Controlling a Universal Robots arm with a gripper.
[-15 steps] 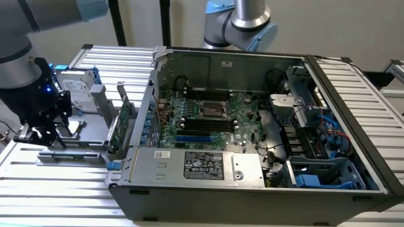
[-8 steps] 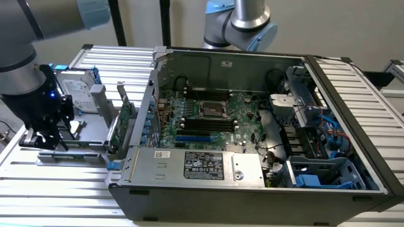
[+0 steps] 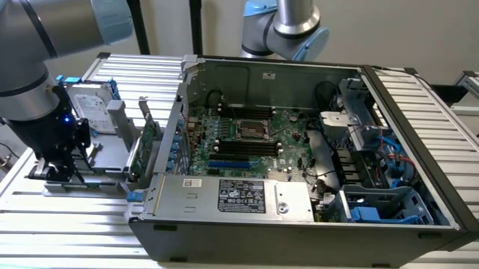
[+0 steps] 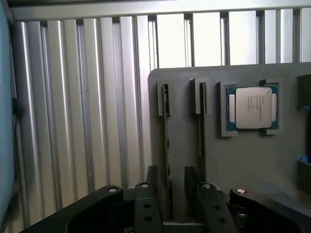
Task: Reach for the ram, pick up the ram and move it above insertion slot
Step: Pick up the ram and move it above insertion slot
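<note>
Straddling the ram (image 4: 166, 141), the gripper (image 4: 171, 174) has its fingers apart.

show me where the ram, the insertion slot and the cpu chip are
the ram (image 4: 166, 141): wrist view, midway along its thin upper edge
the insertion slot (image 3: 247, 147): exterior view, middle of one long black socket
the cpu chip (image 4: 252, 108): wrist view, centre of its metal lid
</note>
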